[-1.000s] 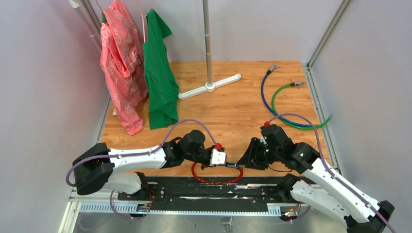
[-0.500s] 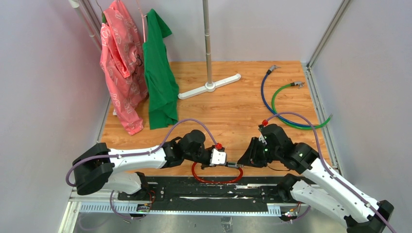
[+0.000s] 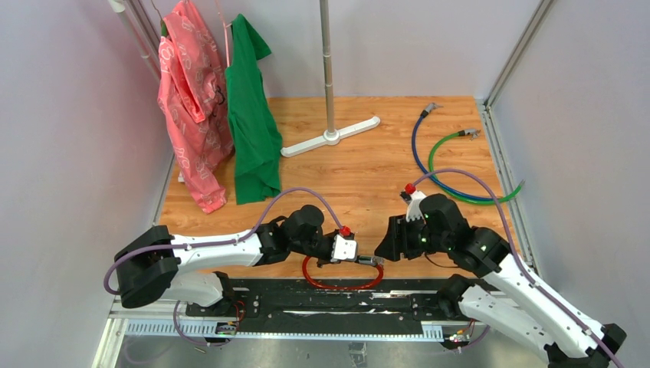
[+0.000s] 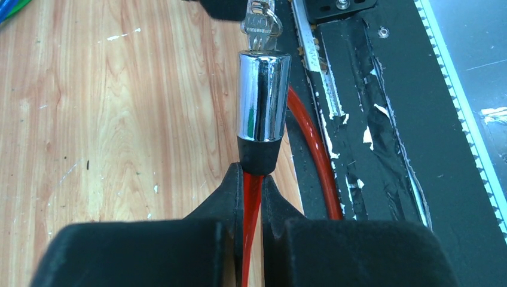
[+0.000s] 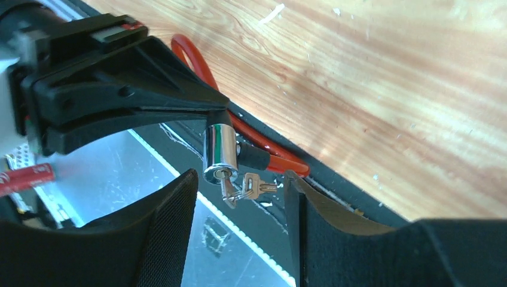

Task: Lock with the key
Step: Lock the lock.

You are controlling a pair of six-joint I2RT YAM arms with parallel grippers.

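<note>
My left gripper (image 4: 252, 179) is shut on the red cable (image 4: 251, 200), just behind its chrome lock cylinder (image 4: 263, 104). It holds the cylinder out over the table's near edge. The small silvery key (image 5: 229, 190) sticks out of the keyhole in the cylinder's (image 5: 219, 152) end face. A second key (image 5: 258, 186) hangs from it on a ring. My right gripper (image 5: 239, 178) is open, one finger on each side of the keys and touching neither. In the top view both grippers (image 3: 359, 258) (image 3: 387, 249) meet at the lock above the red loop (image 3: 341, 285).
The black rail strip (image 3: 306, 303) runs along the near edge below the lock. A blue cable (image 3: 418, 149) and a green cable (image 3: 448, 188) lie at the back right. A clothes stand base (image 3: 331, 136) sits at the back, with a pink garment (image 3: 192, 107) and a green one (image 3: 253, 115) hanging at the left.
The right wrist has lifted and shifted slightly away from the near edge, and its jaws stand wider apart. The left arm and the lock have not moved.
</note>
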